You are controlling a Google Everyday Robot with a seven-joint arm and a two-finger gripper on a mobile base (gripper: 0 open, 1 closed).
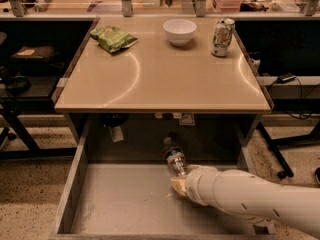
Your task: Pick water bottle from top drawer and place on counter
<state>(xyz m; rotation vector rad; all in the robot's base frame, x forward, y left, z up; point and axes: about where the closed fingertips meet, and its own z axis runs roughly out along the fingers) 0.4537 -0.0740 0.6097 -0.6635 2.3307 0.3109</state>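
Note:
The water bottle (174,160), clear with a dark cap and a label band, is tilted with its cap up and to the left over the back right of the open top drawer (120,204). My gripper (179,183) sits at the end of the white arm that reaches in from the lower right. It is shut on the bottle's lower end, and the wrist hides most of the fingers. The beige counter (165,79) lies above and behind the drawer.
On the counter stand a white bowl (179,31), a green snack bag (113,37) and a green-patterned can (222,37), all near its far edge. The counter's front edge overhangs the back of the drawer. The drawer's left wall (70,189) is low.

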